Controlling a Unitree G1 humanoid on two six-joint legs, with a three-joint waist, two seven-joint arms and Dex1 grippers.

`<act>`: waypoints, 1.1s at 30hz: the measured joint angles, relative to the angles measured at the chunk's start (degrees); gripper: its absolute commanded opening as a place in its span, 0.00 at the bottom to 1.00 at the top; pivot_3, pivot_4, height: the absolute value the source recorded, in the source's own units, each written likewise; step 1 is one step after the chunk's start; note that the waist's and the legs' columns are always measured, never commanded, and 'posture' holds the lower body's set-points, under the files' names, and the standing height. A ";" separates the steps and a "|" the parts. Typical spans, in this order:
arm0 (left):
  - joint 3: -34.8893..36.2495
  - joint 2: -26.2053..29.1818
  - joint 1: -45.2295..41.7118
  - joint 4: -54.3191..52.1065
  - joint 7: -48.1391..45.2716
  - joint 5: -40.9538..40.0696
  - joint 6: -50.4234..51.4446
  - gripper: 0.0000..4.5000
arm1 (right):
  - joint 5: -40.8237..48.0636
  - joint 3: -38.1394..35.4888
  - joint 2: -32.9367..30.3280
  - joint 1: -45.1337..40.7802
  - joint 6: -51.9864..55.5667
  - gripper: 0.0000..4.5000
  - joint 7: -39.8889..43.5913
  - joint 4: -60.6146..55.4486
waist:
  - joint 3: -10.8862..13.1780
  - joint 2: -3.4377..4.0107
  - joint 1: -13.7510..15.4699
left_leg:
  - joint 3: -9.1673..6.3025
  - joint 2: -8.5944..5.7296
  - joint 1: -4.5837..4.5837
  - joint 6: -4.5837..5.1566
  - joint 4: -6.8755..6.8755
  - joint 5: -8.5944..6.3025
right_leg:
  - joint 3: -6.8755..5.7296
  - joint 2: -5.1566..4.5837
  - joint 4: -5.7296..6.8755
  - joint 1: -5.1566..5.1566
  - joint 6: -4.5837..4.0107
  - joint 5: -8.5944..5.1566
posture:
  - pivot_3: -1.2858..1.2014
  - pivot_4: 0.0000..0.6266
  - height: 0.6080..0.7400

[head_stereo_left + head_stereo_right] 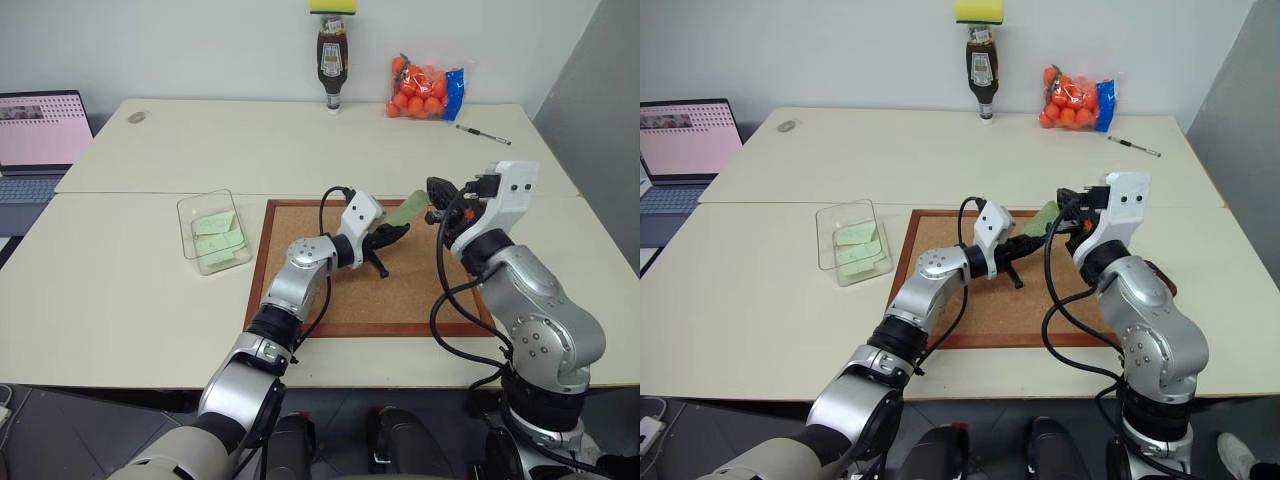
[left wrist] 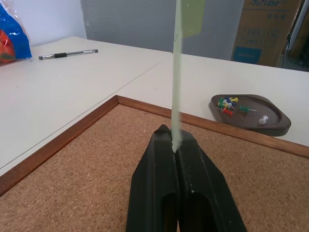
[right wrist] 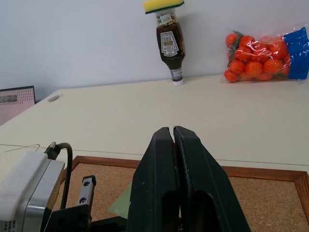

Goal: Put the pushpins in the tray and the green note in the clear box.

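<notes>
Pale green note (image 1: 407,212), thin and slightly curled, hangs above the corkboard (image 1: 330,300), pinched in the closed left end effector (image 1: 398,232). Left of the board, the clear box (image 1: 190,212) holds several green slips. In the left wrist view, the tray (image 2: 275,126) on the tabletop (image 2: 72,92) carries the pushpins (image 2: 229,105). In the right wrist view, the right end effector (image 3: 174,131) is closed, empty.

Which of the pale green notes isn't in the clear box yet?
The green note pinched in the left end effector above the corkboard; the other green slips already lie inside the clear box.
</notes>
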 measured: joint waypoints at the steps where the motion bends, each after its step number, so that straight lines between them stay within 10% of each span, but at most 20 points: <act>1: 0.08 -0.09 0.00 0.00 -0.11 -0.10 0.05 0.01 | 0.14 0.23 0.00 0.07 0.18 0.00 0.05 0.00 | 0.00 0.00 -0.01 | 0.01 0.00 0.00 0.00 0.00 0.00 | 0.00 0.00 0.00 -0.01 0.00 0.00 | 0.52 0.24 1.00; 15: 3.19 -0.67 0.31 -3.05 0.02 -4.05 5.32 0.01 | 1.58 4.64 -10.16 1.74 5.00 0.00 5.02 -0.52 | 0.01 -0.02 0.02 | 0.01 -0.02 -0.02 0.00 0.00 0.00 | -0.02 -0.01 -0.04 -0.01 0.00 0.00 | 0.52 0.24 1.00; 33: 0.88 1.32 5.13 -7.39 0.83 -3.32 6.02 0.01 | 5.77 -3.19 0.25 0.12 2.34 0.00 -2.73 -0.57 | 0.01 -0.02 0.03 | 0.00 0.01 -0.02 0.00 0.00 0.00 | 0.02 0.01 -0.02 -0.02 0.00 0.00 | 0.52 0.24 1.00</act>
